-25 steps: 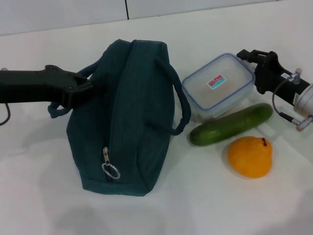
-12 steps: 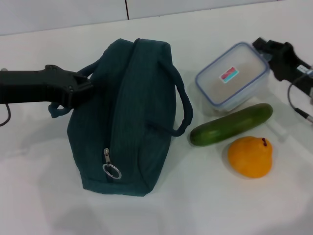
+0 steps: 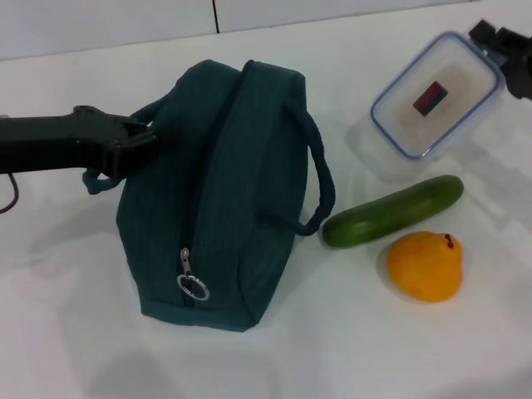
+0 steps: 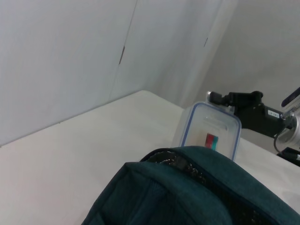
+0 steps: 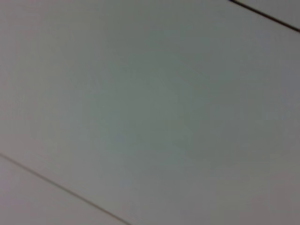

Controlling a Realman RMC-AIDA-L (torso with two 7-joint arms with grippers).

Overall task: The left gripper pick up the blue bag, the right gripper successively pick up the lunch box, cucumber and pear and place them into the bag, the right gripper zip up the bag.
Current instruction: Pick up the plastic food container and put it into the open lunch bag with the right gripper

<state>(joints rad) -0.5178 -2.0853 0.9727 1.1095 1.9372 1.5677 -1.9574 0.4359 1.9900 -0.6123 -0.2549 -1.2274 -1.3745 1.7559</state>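
The blue bag (image 3: 216, 199) stands on the white table, its zipper's ring pull (image 3: 193, 287) at the near end. My left gripper (image 3: 146, 143) is shut on the bag's left side by a handle. The clear lunch box (image 3: 436, 96) hangs tilted in the air at the far right, with my right gripper (image 3: 492, 41) shut on its far edge. In the left wrist view, the lunch box (image 4: 211, 132) and right gripper (image 4: 222, 99) show beyond the bag's top (image 4: 187, 187). The cucumber (image 3: 391, 212) and pear (image 3: 426, 266) lie right of the bag.
The white table (image 3: 66, 316) has a pale wall behind it. The bag's right handle (image 3: 320, 179) loops out toward the cucumber's tip. The right wrist view shows only the wall.
The right gripper has lifted the lunch box off the table, up and to the right, tilting it. The bag shifted slightly. Cucumber and pear stayed put.
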